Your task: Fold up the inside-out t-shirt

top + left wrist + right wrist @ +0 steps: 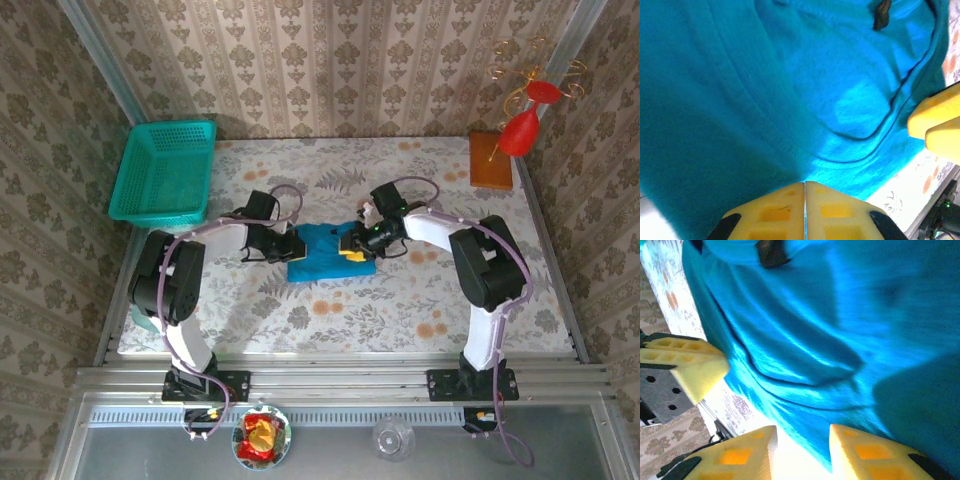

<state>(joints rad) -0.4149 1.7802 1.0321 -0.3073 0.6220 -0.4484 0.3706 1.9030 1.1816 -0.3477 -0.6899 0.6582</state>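
At worktop point(420, 300) centre, we find the inside-out t-shirt point(325, 252) lying lengthwise left-right; left end effector point(293, 246) nearly shut but empty above it, right end effector point(353, 251) released.

The top camera looks steeply down from above the near edge of the counter point(400, 300), taking it all in with the t-shirt point(322, 255) mid-frame. The wrist cameras sit very close over that t-shirt, looking past the left hand point(805, 186) and right hand point(802, 435) from opposite sides, and share its blue cloth.
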